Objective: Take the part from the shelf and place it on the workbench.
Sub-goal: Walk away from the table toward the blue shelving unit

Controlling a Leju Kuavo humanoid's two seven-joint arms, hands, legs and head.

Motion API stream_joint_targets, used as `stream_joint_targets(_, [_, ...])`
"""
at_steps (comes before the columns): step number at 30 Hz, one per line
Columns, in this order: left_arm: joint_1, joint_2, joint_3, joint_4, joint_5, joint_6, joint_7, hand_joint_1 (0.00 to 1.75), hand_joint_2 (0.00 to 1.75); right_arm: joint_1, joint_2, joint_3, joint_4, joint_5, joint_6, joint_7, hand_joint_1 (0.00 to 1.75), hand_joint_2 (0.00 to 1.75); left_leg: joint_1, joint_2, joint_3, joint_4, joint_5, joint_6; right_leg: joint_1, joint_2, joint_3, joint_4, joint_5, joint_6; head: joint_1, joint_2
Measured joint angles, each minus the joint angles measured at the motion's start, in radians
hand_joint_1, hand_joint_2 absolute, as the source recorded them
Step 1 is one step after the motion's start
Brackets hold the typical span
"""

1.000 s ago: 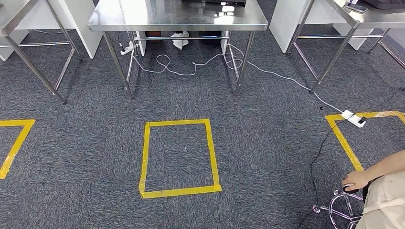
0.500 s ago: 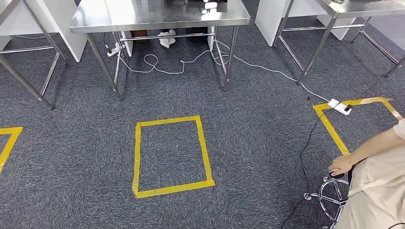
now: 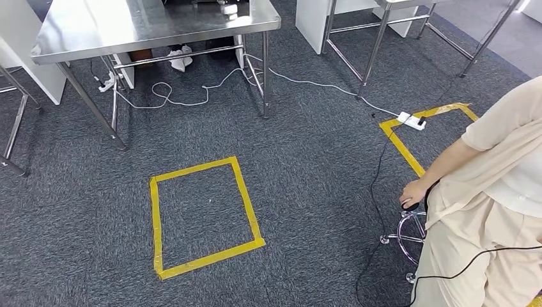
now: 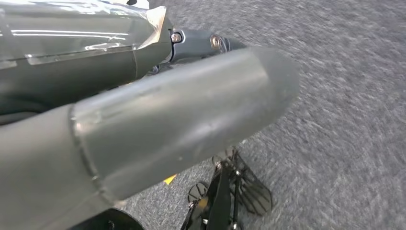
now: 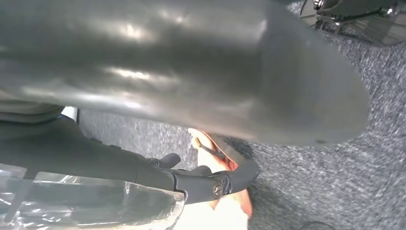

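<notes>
The head view looks down on grey carpet (image 3: 307, 166). A yellow tape square (image 3: 203, 217) lies on it, and everything else can be placed from that square. Beyond the square stands a steel table (image 3: 153, 25) on metal legs, with a white cable (image 3: 211, 89) looping on the floor beneath it. To the square's right, well apart, a second yellow tape outline (image 3: 409, 144) runs across the carpet, and a white power strip (image 3: 411, 120) lies at its far corner. A black cable (image 3: 374, 192) trails from there toward the near edge. Further right of the square a person (image 3: 492, 192) in light clothes sits, one hand (image 3: 414, 192) on a small black object by a stool (image 3: 409, 233) with chrome legs.

The part is nowhere to be seen, so its place cannot be told.

In the left wrist view the left robot hand (image 4: 158, 124) appears as a thick grey thumb over blurred carpet; whether it is open or closed cannot be told. In the right wrist view the right robot hand (image 5: 191, 72) is likewise a grey mass close to the lens, its state unreadable.
</notes>
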Motion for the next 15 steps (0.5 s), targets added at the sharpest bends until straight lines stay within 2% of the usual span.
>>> stream_joint_targets(1, [0.000, 0.001, 0.000, 0.000, -0.002, -0.002, -0.001, 0.00, 0.00, 0.000, 0.001, -0.001, 0.000, -0.002, 0.000, 0.000, 0.00, 0.00, -0.003, -0.005, 0.008, -0.017, 0.000, 0.004, -0.001, 0.008, -0.003, -0.001, 0.003, 0.005, 0.000, 0.000])
stream_joint_targets(3, [-0.001, 0.001, -0.001, 0.000, -0.005, -0.006, -0.002, 0.00, 0.00, 0.002, 0.002, -0.003, 0.000, -0.004, 0.000, 0.000, 0.00, 0.00, -0.006, 0.016, 0.009, -0.027, 0.010, 0.011, -0.001, 0.020, -0.012, -0.002, 0.010, 0.017, 0.000, 0.000])
stream_joint_targets(4, [-0.002, 0.001, -0.001, 0.000, -0.005, -0.008, -0.002, 0.00, 0.00, 0.003, 0.002, -0.004, 0.000, -0.005, 0.000, 0.000, 0.00, 0.00, -0.005, 0.027, 0.011, -0.036, 0.017, 0.016, -0.001, 0.013, -0.019, 0.003, 0.009, 0.021, 0.000, 0.000])
stream_joint_targets(5, [-0.002, 0.001, -0.002, 0.000, -0.005, -0.010, -0.002, 0.00, 0.00, 0.003, 0.001, -0.005, 0.000, -0.006, 0.000, 0.000, 0.00, 0.00, -0.003, 0.039, 0.012, -0.046, 0.025, 0.021, 0.002, -0.005, -0.032, 0.023, -0.004, 0.022, 0.001, 0.000])
stream_joint_targets(6, [-0.002, 0.001, -0.003, 0.000, -0.006, -0.011, -0.002, 0.00, 0.00, 0.003, 0.001, -0.006, 0.000, -0.007, 0.000, 0.000, 0.00, 0.00, -0.001, 0.053, 0.012, -0.054, 0.031, 0.025, 0.003, -0.028, -0.054, 0.064, -0.028, 0.020, 0.003, 0.000])
stream_joint_targets(8, [0.000, 0.001, -0.004, 0.000, -0.005, -0.012, -0.003, 0.00, 0.00, 0.002, 0.000, -0.009, 0.000, -0.007, 0.000, 0.000, 0.00, 0.00, -0.002, 0.081, 0.007, -0.058, 0.035, 0.029, -0.001, -0.064, -0.115, 0.191, -0.094, 0.019, 0.005, 0.000])
stream_joint_targets(9, [0.001, 0.001, -0.004, 0.000, -0.005, -0.012, -0.003, 0.00, 0.00, 0.002, 0.000, -0.010, 0.000, -0.007, 0.001, 0.000, 0.00, 0.00, -0.002, 0.096, 0.003, -0.058, 0.036, 0.029, -0.004, -0.069, -0.140, 0.251, -0.118, 0.023, 0.006, 0.000])
stream_joint_targets(10, [0.002, 0.001, -0.004, 0.000, -0.005, -0.011, -0.003, 0.00, 0.00, 0.004, -0.001, -0.011, 0.000, -0.006, 0.002, 0.000, 0.00, 0.00, -0.002, 0.110, 0.001, -0.057, 0.037, 0.028, -0.009, -0.072, -0.150, 0.283, -0.129, 0.030, 0.006, 0.000])
stream_joint_targets(11, [0.002, 0.000, -0.004, 0.000, -0.004, -0.011, -0.003, 0.00, 0.00, 0.005, -0.001, -0.012, 0.000, -0.006, 0.003, 0.000, 0.00, 0.00, -0.001, 0.124, 0.000, -0.057, 0.038, 0.026, -0.013, -0.077, -0.137, 0.271, -0.123, 0.042, 0.006, 0.000])
stream_joint_targets(12, [0.002, -0.001, -0.004, 0.000, -0.004, -0.011, -0.004, 0.00, 0.00, 0.006, -0.002, -0.012, 0.000, -0.005, 0.005, 0.000, 0.00, 0.00, 0.000, 0.137, -0.001, -0.056, 0.038, 0.024, -0.018, -0.085, -0.102, 0.219, -0.104, 0.054, 0.006, 0.000])
stream_joint_targets(13, [0.001, -0.002, -0.004, 0.000, -0.004, -0.011, -0.005, 0.00, 0.00, 0.006, -0.003, -0.012, 0.000, -0.004, 0.007, 0.000, 0.00, 0.00, 0.000, 0.149, 0.000, -0.054, 0.037, 0.020, -0.022, -0.106, -0.054, 0.142, -0.079, 0.065, 0.006, 0.000])
stream_joint_targets(14, [0.001, -0.002, -0.004, -0.001, -0.004, -0.010, -0.006, 0.00, 0.00, 0.003, -0.004, -0.012, 0.000, -0.003, 0.009, 0.000, 0.00, 0.00, -0.002, 0.161, 0.001, -0.050, 0.034, 0.013, -0.023, -0.133, -0.011, 0.067, -0.057, 0.070, 0.007, 0.000])
stream_joint_targets(15, [0.001, -0.002, -0.004, -0.001, -0.004, -0.010, -0.007, 0.00, 0.00, 0.000, -0.003, -0.012, 0.000, -0.002, 0.010, 0.000, 0.00, 0.00, -0.004, 0.172, 0.001, -0.045, 0.032, 0.006, -0.021, -0.153, 0.017, 0.019, -0.042, 0.068, 0.007, 0.000])
